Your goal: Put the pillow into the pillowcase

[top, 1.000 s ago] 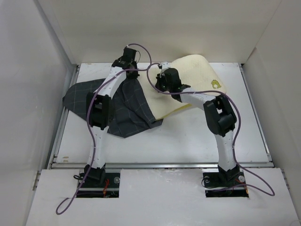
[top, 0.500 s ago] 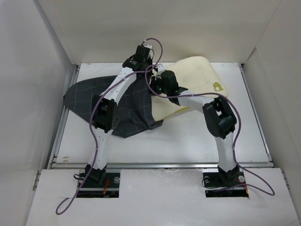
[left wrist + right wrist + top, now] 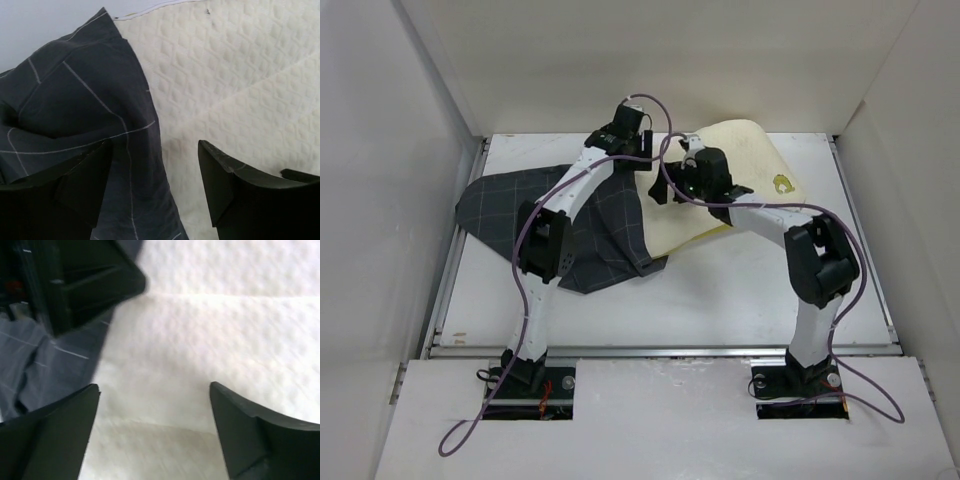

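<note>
The cream-yellow pillow (image 3: 750, 160) lies at the back right, its left part tucked under the dark grid-patterned pillowcase (image 3: 510, 205) spread to its left. Both grippers meet at the pillowcase's mouth. My left gripper (image 3: 638, 148) is open; in its wrist view the left gripper (image 3: 155, 175) straddles the edge of the pillowcase (image 3: 75, 110) where it lies on the quilted pillow (image 3: 240, 75), not clamped. My right gripper (image 3: 670, 182) is also open. Seen from its wrist, the right gripper (image 3: 155, 425) hovers over bare pillow (image 3: 225, 330), with the pillowcase (image 3: 45, 365) at left.
White walls (image 3: 420, 120) enclose the white table (image 3: 720, 290) on three sides. The left gripper's black body (image 3: 85, 275) shows close by at the top left of the right wrist view. Purple cables (image 3: 650, 110) loop above both wrists.
Both grippers have gone from shut to open, letting go of what they pinched. The right arm's elbow has swung right and its wrist has shifted right. The left wrist stays near the pillowcase mouth.
</note>
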`<move>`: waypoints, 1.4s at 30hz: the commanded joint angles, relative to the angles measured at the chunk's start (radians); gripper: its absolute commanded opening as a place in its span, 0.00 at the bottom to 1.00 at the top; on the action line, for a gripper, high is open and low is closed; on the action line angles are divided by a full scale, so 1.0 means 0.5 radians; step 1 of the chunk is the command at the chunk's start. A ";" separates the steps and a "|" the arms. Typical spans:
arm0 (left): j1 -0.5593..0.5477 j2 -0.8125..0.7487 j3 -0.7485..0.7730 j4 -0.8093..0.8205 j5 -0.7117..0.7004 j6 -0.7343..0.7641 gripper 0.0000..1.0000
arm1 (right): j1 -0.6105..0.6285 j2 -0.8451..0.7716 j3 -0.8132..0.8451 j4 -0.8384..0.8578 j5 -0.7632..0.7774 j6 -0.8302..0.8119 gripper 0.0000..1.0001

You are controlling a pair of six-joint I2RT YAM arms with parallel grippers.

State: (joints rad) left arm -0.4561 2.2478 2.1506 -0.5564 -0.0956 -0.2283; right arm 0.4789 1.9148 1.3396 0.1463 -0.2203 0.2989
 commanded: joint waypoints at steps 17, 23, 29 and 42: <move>0.013 -0.023 0.101 -0.081 -0.180 0.036 0.00 | -0.041 0.557 0.646 -1.093 0.576 -0.322 0.13; -0.005 -0.136 0.169 -0.035 -0.012 0.144 0.00 | -0.041 0.199 0.276 -0.594 0.413 -0.187 0.00; -0.168 -0.203 0.316 -0.053 0.203 0.239 0.00 | -0.041 -0.148 0.156 -0.143 0.069 0.013 0.00; -0.309 -0.286 0.041 -0.117 0.363 0.086 0.00 | 0.048 -0.234 -0.145 0.346 1.041 0.605 0.00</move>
State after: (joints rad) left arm -0.5514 2.1864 2.2349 -0.5930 -0.0193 -0.1402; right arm 0.4862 1.8778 1.2701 0.1234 0.1196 0.4877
